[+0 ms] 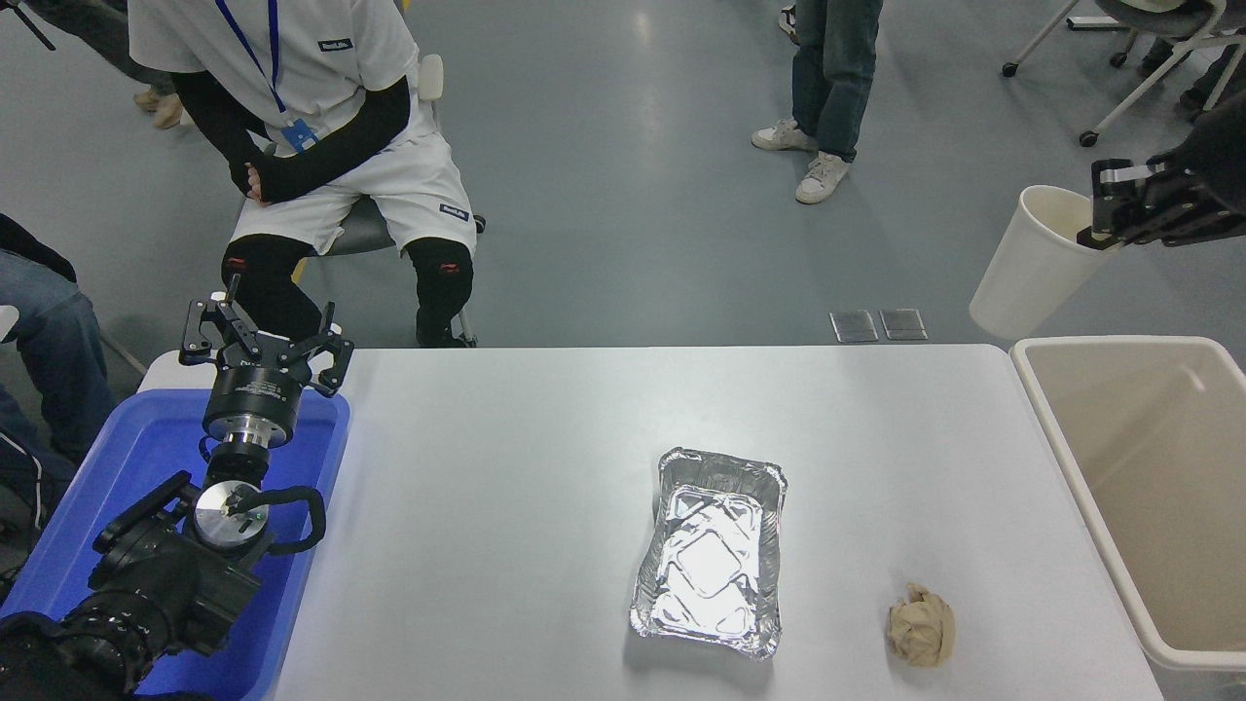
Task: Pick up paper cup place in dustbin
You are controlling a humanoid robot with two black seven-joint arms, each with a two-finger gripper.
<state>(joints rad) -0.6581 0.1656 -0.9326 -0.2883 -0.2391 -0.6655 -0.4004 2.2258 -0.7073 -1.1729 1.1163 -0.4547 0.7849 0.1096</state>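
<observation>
Cream-white, the paper cup (pixel 1037 263) hangs tilted in the air, pinched at its rim by the right gripper (pixel 1105 216) — well clear of the white table (pixel 506 467), up past the far left corner of the beige dustbin (pixel 1056 428). On the table lie a foil tray (pixel 713 550) and a tan paper ball (pixel 921 625). Left gripper (pixel 261 341), fingers spread — parked over the blue tub (pixel 117 458).
</observation>
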